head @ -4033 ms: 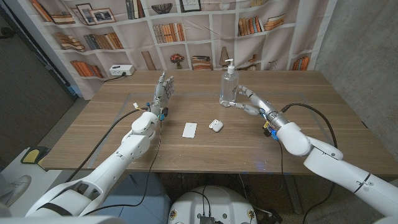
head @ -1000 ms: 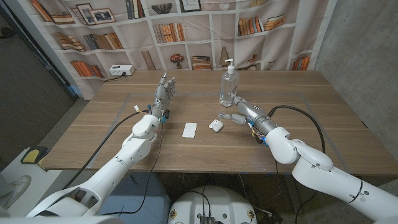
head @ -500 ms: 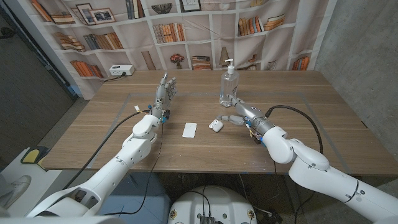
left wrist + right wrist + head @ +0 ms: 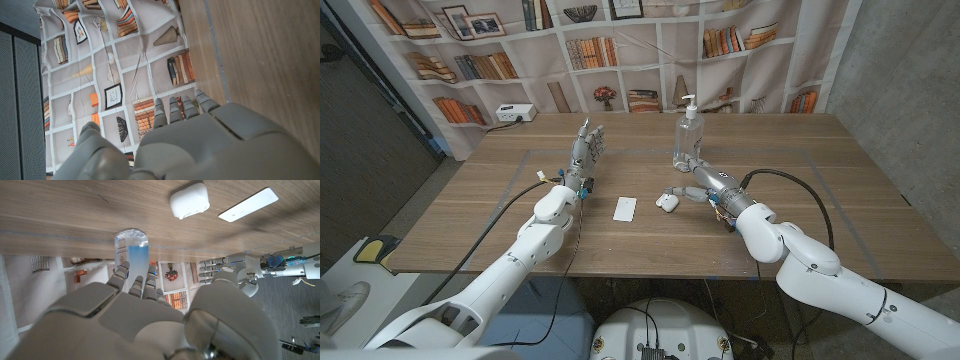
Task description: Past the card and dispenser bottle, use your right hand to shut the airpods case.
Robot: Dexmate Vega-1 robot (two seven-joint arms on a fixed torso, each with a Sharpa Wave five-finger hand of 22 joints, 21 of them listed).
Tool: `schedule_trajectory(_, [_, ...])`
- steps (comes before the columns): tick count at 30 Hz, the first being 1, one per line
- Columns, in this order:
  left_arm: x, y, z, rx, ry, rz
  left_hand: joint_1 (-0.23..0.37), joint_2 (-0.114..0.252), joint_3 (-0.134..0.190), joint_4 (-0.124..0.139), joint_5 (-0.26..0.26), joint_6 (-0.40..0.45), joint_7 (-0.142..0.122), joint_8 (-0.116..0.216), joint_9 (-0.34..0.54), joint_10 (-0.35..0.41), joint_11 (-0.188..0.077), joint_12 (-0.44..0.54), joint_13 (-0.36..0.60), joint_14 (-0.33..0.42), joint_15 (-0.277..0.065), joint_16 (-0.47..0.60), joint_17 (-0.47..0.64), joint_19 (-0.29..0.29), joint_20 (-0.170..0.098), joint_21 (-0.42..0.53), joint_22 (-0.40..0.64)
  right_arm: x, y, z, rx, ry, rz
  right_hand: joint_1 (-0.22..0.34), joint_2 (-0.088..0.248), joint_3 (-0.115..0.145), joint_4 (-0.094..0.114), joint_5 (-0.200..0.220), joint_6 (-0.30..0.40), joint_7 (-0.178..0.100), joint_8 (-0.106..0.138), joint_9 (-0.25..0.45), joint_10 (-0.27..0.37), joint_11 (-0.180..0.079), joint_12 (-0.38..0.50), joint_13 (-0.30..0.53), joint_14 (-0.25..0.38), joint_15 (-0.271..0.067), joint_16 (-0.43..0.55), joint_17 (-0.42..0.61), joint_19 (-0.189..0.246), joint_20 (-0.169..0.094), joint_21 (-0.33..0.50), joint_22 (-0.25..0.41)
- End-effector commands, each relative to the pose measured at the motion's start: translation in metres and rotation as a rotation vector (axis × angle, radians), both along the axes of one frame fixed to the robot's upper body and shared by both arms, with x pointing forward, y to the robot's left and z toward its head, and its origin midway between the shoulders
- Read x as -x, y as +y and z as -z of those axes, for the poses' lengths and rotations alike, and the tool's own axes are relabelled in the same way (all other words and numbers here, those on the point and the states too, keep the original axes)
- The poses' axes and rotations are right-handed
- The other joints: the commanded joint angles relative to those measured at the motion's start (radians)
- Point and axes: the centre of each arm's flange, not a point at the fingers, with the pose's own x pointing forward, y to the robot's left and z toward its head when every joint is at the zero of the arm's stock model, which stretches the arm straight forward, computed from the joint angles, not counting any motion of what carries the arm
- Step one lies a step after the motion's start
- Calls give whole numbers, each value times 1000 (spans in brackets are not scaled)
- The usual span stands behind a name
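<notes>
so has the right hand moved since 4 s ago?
Yes. The right hand has shifted from beside the dispenser bottle toward the airpods case, nearer the card.

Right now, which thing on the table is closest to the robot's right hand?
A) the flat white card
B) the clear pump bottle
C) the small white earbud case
C: in the head view the right hand reaches the earbud case; the card lies beyond it and the bottle stands farther back.

Saw the palm of the left hand (image 4: 200, 145), fingers (image 4: 172, 107) together and extended, thumb (image 4: 90, 145) set apart, nothing held. Wooden table (image 4: 260, 55) alongside, a pale line crossing it. Beyond the fingertips, a bookshelf-printed backdrop (image 4: 110, 60) and a dark panel (image 4: 20, 100).
</notes>
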Motion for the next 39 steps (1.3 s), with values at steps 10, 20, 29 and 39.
schedule_trajectory(10, [0,-8,-3,-18,-7,18,2,12,-7,0,5,7,0,-1,3,14,2,2,2,11,-1,1,5,3,-2,6,2,-6,8,5,17,22,4,6,0,3,4,-3,-146,21,3,2,18,0,5,5,2,12,2,5,2,14,-5,2])
schedule_trajectory(20, [-1,-11,-2,-19,-5,23,3,12,-8,0,5,9,0,-1,3,15,0,2,2,12,-1,1,5,3,-2,6,2,-5,12,5,3,10,1,3,-3,2,6,-3,-153,26,5,2,28,1,9,9,9,14,4,6,3,16,-5,2])
schedule_trajectory(29, [1,-8,-2,-16,-10,20,3,13,-9,0,5,9,-1,-1,3,18,2,2,2,12,-1,0,5,4,-3,5,2,-7,17,8,15,8,18,10,-1,6,3,-1,-148,20,12,2,40,-10,14,13,18,8,7,6,12,10,-2,2])
schedule_trajectory(39, [2,-6,-1,-13,-8,20,3,13,-10,0,5,9,-1,-1,3,20,3,2,2,13,-1,0,5,4,-3,5,2,-4,26,11,43,-38,40,23,0,11,-2,0,-153,20,14,2,49,-21,17,18,22,2,8,5,16,8,-2,2])
